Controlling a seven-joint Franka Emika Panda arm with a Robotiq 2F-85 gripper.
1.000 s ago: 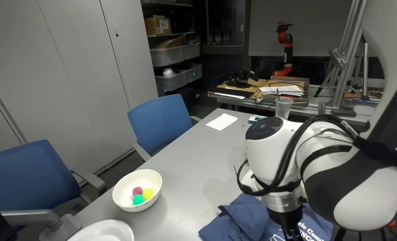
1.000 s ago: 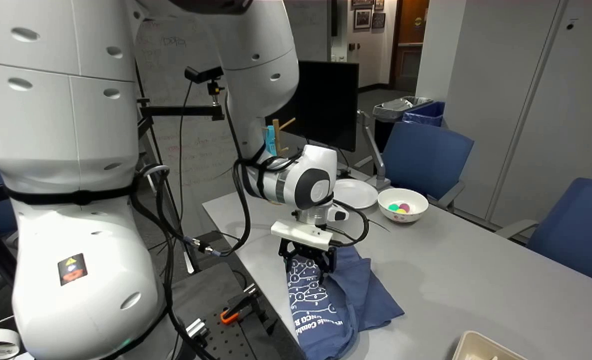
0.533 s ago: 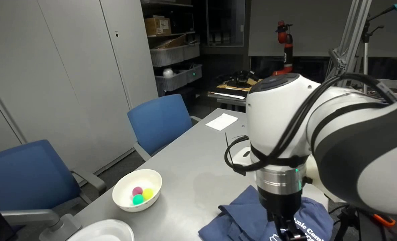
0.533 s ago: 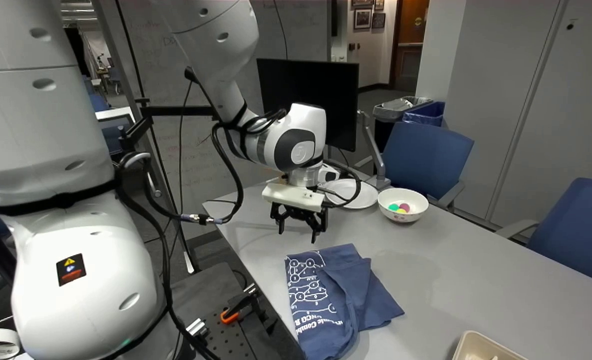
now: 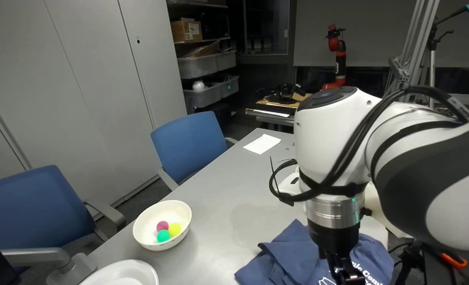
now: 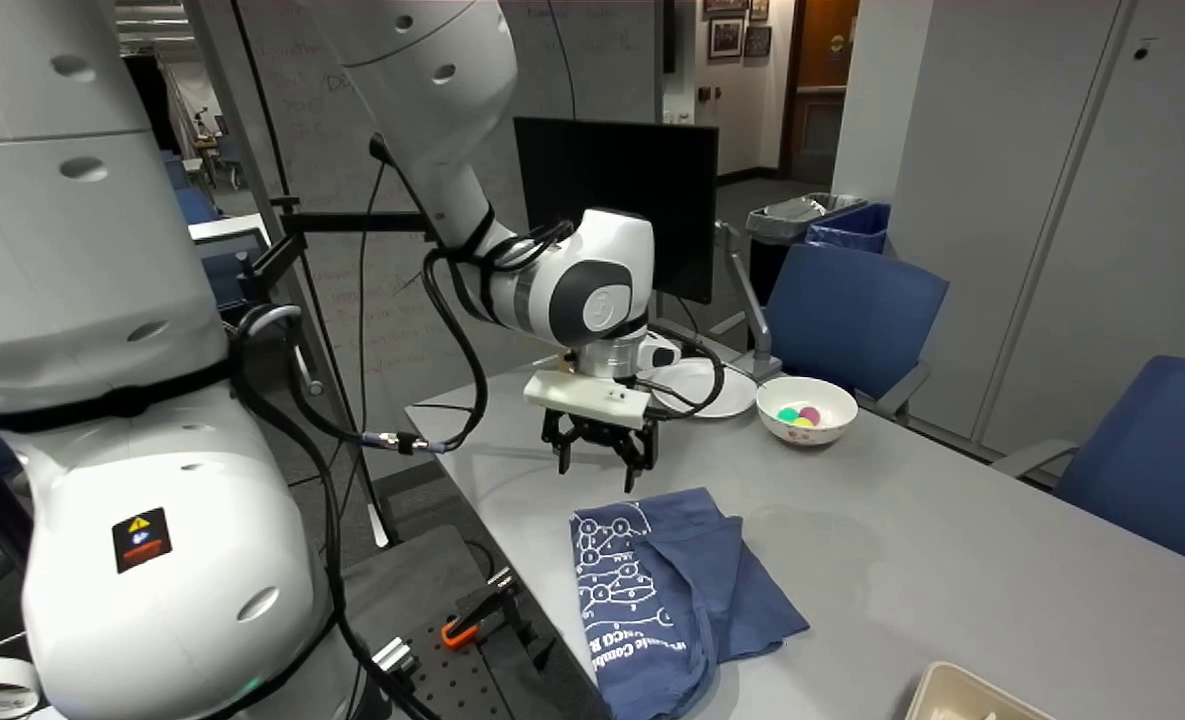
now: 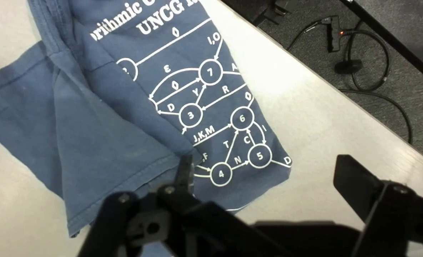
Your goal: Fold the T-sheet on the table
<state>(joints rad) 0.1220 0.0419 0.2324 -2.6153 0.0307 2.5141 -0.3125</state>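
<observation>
The T-sheet (image 6: 692,590) is a navy blue shirt with white printing, lying partly folded on the light grey table (image 6: 902,540). In the wrist view, a folded-over flap of the T-sheet (image 7: 100,150) covers the left part of the print. It also shows in an exterior view (image 5: 293,253), partly behind the arm. My gripper (image 6: 597,478) is above the table, apart from the cloth, near the shirt's far end. Its jaws are wide apart with nothing between them. In the wrist view, the left finger (image 7: 185,171) overlaps the flap's corner and the right finger (image 7: 354,182) is over bare tabletop.
A white bowl with coloured balls (image 6: 807,425) and a white plate (image 6: 727,400) stand near the gripper's far side. A beige tray (image 6: 962,695) sits at the front. A monitor (image 6: 622,200) stands behind the arm. A white paper (image 5: 262,144) lies on the table.
My gripper has risen from close over the shirt and moved slightly toward its far end, then shifted a little sideways in the last half second. The shirt looks unchanged; the jaws stay open.
</observation>
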